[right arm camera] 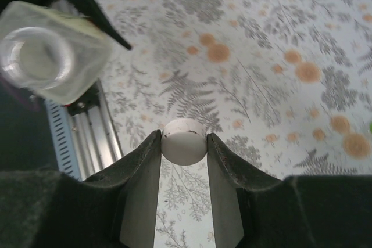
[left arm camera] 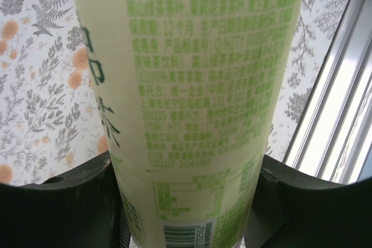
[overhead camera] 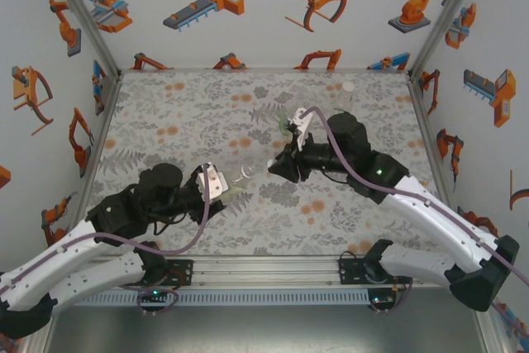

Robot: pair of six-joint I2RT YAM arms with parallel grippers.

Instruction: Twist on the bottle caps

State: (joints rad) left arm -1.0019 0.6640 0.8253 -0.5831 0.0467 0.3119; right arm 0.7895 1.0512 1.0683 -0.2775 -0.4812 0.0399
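Above the floral mat [overhead camera: 165, 113], left tool [left arm camera: 183, 178] grips yellowish bottle [left arm camera: 192, 85], right tool [right arm camera: 183, 139] pinches white cap [right arm camera: 183, 143].

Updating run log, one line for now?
left gripper: holds yellowish bottle | right gripper: holds white cap | bottle mouth: uncapped

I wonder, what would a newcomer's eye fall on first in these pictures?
The yellowish bottle with green print, clamped in the left gripper, looms close in the left wrist view. In the right wrist view, the right gripper pinches a white cap, with the bottle's open mouth at upper left.
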